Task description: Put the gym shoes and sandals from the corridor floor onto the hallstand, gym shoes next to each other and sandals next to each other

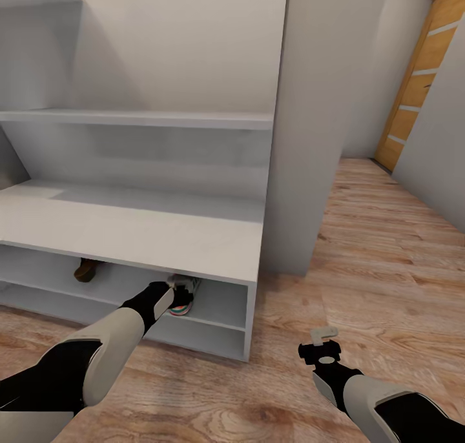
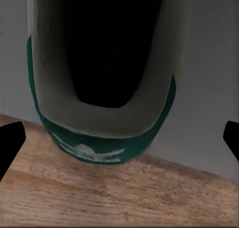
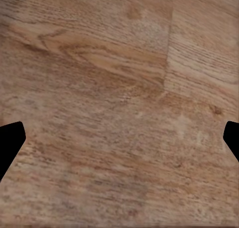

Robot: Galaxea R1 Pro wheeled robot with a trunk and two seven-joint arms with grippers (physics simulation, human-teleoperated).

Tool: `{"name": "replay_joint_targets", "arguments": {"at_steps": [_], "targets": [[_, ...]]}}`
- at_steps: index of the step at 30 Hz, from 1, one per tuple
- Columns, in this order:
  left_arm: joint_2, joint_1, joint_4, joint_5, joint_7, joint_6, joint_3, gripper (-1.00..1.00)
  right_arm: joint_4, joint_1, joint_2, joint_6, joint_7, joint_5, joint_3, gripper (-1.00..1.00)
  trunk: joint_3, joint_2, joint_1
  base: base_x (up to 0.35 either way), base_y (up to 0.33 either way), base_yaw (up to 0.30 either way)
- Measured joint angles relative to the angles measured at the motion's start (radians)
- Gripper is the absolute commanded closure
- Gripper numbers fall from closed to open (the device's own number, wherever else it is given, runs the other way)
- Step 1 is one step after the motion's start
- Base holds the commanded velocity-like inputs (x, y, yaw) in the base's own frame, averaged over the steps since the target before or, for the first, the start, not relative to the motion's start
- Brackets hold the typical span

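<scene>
Item: sneaker (image 2: 104, 88) at shelf (image 1: 219, 304) edge, my left gripper (image 1: 169, 296) spread wide around its heel; right gripper (image 3: 119, 143) open, idle; risk was it tipping floorward.

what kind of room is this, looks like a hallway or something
Most likely a home corridor or entryway. A wide white-grey hallstand with a low bench top holds a white, teal-striped gym shoe in its open shelf, light brown wood-plank flooring runs past it, and a wooden door closes the far end.
</scene>
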Motion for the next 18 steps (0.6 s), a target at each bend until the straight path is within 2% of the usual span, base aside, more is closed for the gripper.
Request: {"name": "replay_joint_targets", "arguments": {"at_steps": [6,18], "targets": [[0.0,0.0,0.0,0.0,0.0,0.0,0.0,-1.0,0.0,0.0,0.0,0.0,0.0,0.0,0.0,-1.0,0.0,0.0,0.0,-0.209,-0.049,0.0],[0.0,0.0,0.0,0.0,0.0,0.0,0.0,-1.0,0.0,0.0,0.0,-0.002,-0.001,0.0,0.0,-1.0,0.0,0.0,0.0,-0.308,-0.106,0.0]]}}
